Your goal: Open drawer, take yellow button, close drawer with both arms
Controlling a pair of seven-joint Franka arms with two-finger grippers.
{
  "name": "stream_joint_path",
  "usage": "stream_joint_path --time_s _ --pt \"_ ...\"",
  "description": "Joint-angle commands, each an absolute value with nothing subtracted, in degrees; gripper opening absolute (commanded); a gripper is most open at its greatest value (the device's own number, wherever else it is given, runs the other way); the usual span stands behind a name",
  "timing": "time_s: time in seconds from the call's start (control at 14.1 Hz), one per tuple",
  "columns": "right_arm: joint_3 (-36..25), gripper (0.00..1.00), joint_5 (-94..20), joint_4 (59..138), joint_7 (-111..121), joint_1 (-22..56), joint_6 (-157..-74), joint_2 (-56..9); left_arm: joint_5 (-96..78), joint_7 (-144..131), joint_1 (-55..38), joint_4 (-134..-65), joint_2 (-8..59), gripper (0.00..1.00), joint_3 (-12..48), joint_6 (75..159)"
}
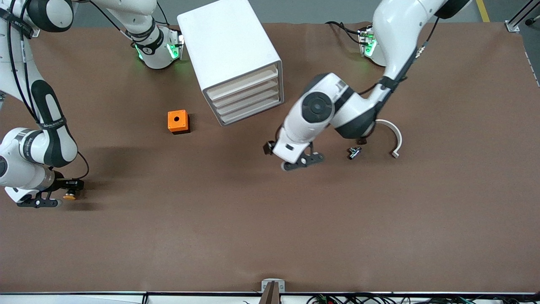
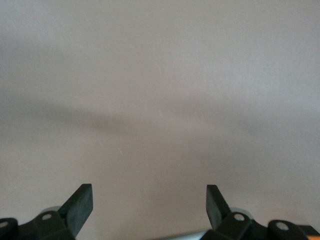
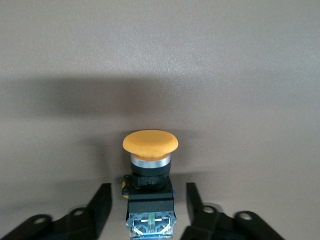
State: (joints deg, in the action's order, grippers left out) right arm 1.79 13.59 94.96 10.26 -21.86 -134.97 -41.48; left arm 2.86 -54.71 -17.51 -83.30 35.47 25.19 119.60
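- Right arm (image 1: 38, 139) folds low at its end of the table, right gripper (image 3: 148, 210) down by the brown mat.
- Its jaws stand partly open on either side of the button (image 3: 150, 170), with a gap each side; no grip shows.
- The button sits on the mat: smooth domed orange cap, metal ring, black body.
- Orange cube (image 1: 177, 121) lies beside the white cabinet (image 1: 230, 55), drawers shut.
- Left arm (image 1: 358, 97) bends downward; left gripper (image 2: 149, 205) hangs over bare mat, jaws wide, empty.
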Motion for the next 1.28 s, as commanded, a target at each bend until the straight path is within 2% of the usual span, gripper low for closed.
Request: stream_joint_path --time_s 0.0,0.28,0.5,0.85,1.2 --pt "3.1 1.00 14.9 95.3 9.8 -22.6 -134.6 -38.5 2.9 -50.0 -14.2 -84.2 33.4 1.00 25.8 118.0" --pt "3.9 1.00 14.2 94.6 9.2 -21.1 -123.5 -30.7 5.4 -37.7 -6.9 -84.5 31.6 1.00 25.7 115.8" --pt "4.0 1.00 13.7 94.7 3.1 -17.1 -114.9 -24.6 5.2 -29.6 -1.9 -85.3 28.7 1.00 25.5 113.4" --pt "4.2 1.00 9.9 94.7 2.6 -12.7 -105.9 -16.4 1.1 -15.0 -2.7 -92.4 18.7 1.00 13.7 111.3" --pt "4.1 1.00 6.6 94.7 -0.8 -9.2 -102.4 -13.1 -1.0 -7.2 -2.1 -96.5 10.5 1.00 7.5 107.3"
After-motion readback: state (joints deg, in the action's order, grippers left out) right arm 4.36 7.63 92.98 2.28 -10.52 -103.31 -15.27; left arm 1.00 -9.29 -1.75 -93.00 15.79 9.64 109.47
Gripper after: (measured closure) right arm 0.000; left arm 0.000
